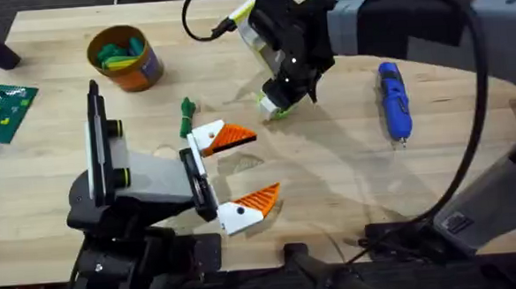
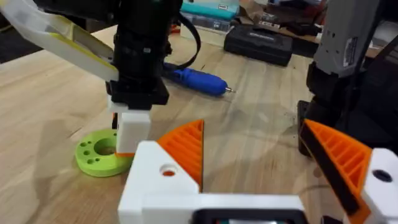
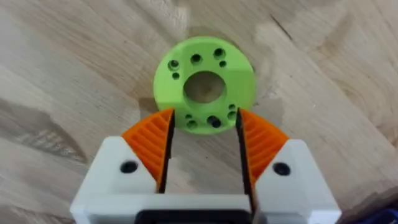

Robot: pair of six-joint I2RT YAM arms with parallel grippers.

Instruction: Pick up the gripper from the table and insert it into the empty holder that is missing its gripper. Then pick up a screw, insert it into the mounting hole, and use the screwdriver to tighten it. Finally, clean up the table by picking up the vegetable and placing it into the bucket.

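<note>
Right tool (image 3: 203,140) hovering spread just over green ring (image 3: 204,85) lying flat on counter (image 1: 329,158); left tool (image 1: 242,172) spread, idling nearby.

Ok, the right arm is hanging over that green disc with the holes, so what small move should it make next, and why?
Probably lower the right end effector a little further and close on the green disc. Its orange pads are open and sit at the disc's near edge, while the left wrist view shows the disc lying flat on the table below the end effector, not yet gripped.
</note>
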